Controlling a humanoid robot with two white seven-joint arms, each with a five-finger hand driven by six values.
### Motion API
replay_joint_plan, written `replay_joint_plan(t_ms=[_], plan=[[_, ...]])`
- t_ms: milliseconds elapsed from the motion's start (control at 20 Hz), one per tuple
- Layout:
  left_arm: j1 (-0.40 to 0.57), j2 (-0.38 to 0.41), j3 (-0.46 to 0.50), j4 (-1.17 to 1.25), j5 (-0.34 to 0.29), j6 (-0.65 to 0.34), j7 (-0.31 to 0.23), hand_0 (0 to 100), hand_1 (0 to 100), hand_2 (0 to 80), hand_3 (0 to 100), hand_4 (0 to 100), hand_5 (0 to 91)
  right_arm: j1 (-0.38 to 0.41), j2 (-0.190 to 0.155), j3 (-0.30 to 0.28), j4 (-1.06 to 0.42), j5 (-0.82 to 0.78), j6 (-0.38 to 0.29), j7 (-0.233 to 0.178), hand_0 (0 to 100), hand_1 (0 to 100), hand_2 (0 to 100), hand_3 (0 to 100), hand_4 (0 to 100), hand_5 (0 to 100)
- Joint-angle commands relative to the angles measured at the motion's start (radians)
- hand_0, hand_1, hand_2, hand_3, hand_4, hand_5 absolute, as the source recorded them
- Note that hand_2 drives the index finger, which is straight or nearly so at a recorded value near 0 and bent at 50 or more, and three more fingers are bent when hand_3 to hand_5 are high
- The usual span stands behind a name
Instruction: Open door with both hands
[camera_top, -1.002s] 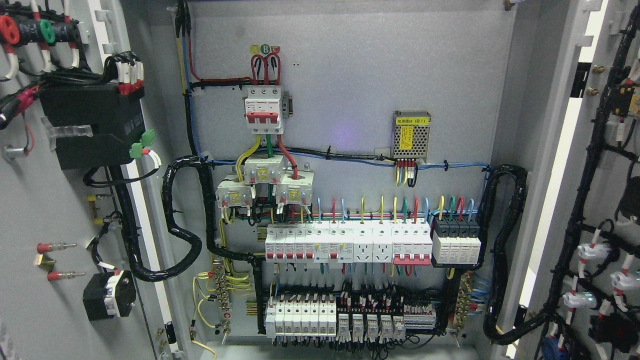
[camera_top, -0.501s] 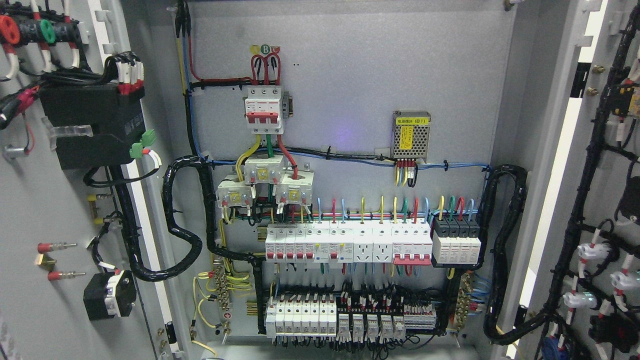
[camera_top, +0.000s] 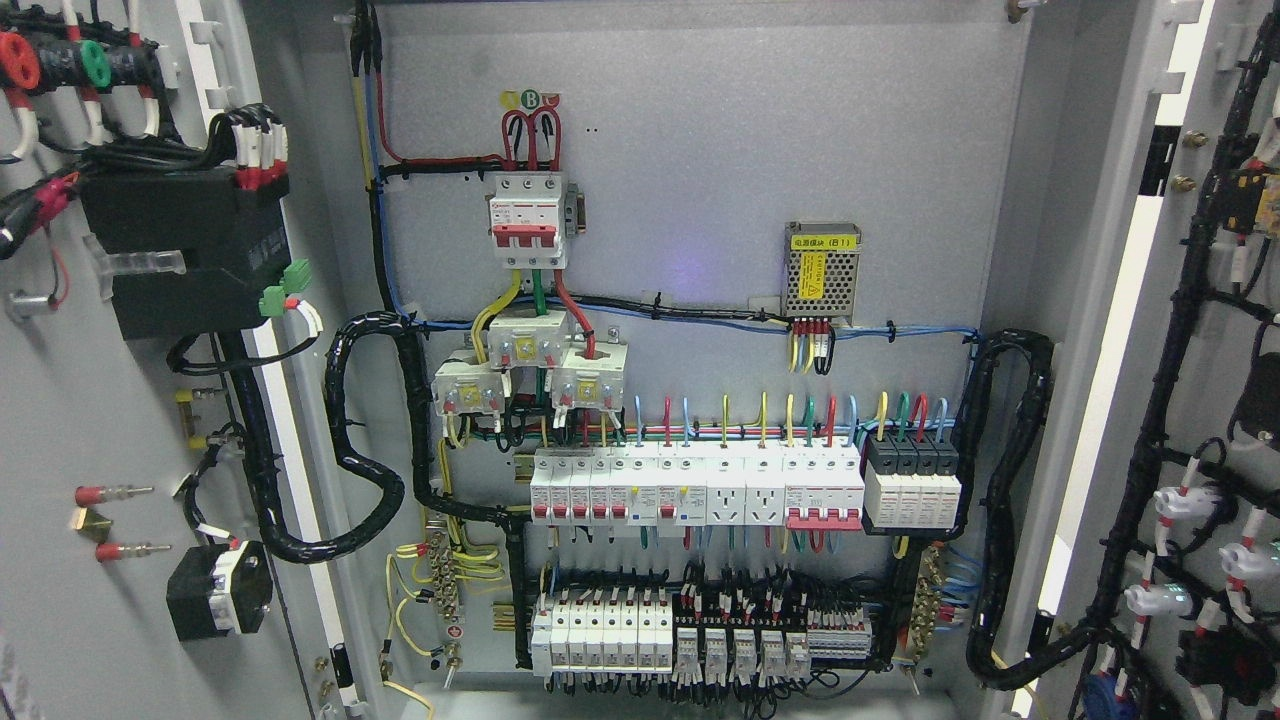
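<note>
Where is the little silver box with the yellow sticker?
In the head view, the silver box sits on the cabinet's back panel, right of centre, above the long breaker row and right of the red-handled breaker.

Industrial electrical setting; open cabinet (camera_top: 700, 150), breaker rows (camera_top: 690, 490), bundled wiring (camera_top: 1010, 500)

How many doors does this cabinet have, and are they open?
2. The left door is swung open at the picture's left, showing its inner face with wiring. The right door is swung open at the right edge likewise. Neither robot hand is in view.
</note>
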Motion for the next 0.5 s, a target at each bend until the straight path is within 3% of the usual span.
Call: replay_joint_plan(t_ms=[0, 150, 451], plan=[[0.099, 0.072, -0.016, -0.325, -0.033, -0.114, -0.001, 0, 0, 0.0, 0, 0, 0.0, 0.104, -0.128, -0.112, -0.076, 0.014, -0.052, -0.035, 38, 0, 0, 0, 0, 0], [0.11, 0.073, -0.004, -0.382, -0.039, -0.171, -0.001, 0, 0, 0.0, 0, 0, 0.0, 0.171, -0.164, -0.169, -0.116, 0.014, -0.069, -0.035, 38, 0, 0, 0, 0, 0], [0.113, 0.072, 0.036, -0.475, -0.022, -0.268, -0.001, 0, 0, 0.0, 0, 0, 0.0, 0.288, -0.2, -0.258, -0.17, 0.014, -0.202, -0.035, 38, 0, 0, 0, 0, 0]])
